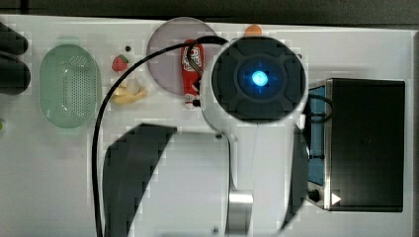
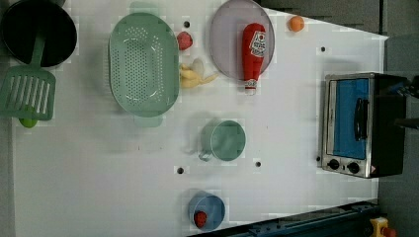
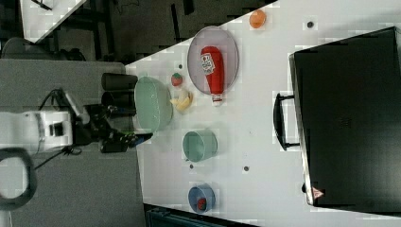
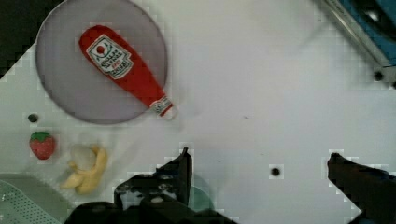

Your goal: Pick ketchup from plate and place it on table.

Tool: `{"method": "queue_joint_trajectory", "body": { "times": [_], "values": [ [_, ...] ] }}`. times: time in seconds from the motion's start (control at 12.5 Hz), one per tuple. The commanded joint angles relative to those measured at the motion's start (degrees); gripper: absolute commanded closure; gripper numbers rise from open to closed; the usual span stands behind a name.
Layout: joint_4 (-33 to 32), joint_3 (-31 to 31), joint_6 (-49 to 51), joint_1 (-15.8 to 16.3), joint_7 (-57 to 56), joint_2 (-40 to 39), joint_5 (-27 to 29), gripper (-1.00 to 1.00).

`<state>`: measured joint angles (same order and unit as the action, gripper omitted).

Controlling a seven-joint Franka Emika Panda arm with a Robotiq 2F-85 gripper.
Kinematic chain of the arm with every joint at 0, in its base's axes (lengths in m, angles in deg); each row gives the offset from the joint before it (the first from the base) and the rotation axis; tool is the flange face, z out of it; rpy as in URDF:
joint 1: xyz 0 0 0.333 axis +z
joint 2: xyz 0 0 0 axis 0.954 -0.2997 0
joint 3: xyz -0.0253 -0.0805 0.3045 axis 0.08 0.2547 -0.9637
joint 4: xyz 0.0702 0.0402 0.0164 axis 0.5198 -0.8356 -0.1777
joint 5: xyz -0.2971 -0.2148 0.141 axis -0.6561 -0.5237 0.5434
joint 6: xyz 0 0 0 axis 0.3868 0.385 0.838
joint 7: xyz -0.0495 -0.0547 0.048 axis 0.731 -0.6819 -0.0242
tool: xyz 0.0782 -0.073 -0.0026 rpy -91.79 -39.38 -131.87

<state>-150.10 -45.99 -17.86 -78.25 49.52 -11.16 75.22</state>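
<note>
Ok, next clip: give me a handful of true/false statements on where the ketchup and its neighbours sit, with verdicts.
1. The ketchup lies flat on the plate, nozzle poking past the rim. True.
2. The end effector is clamped on the ketchup. False: it is open, apart from the bottle, over bare table.
3. A strawberry sits between the colander and the plate. True.
4. The peeled banana lies inside the colander. False: it lies on the table beside it.
5. The green cup stands on the plate. False: it stands on the table.

bare table (image 2: 296,123) lies between ketchup (image 2: 253,49) and toaster oven (image 2: 353,123).
</note>
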Motion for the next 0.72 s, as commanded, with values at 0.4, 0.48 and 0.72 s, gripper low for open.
{"method": "queue_joint_trajectory", "body": {
  "times": [0.4,0.48,0.72],
  "values": [
    [0.03,-2.92,-9.56,1.64,-13.99,-14.82,0.46,-1.0],
    [0.16,-2.92,-11.7,1.69,-17.97,-16.75,0.44,-1.0],
    [0.85,-2.89,-18.32,1.72,-27.51,-22.47,-0.53,-1.0]
  ]
}}
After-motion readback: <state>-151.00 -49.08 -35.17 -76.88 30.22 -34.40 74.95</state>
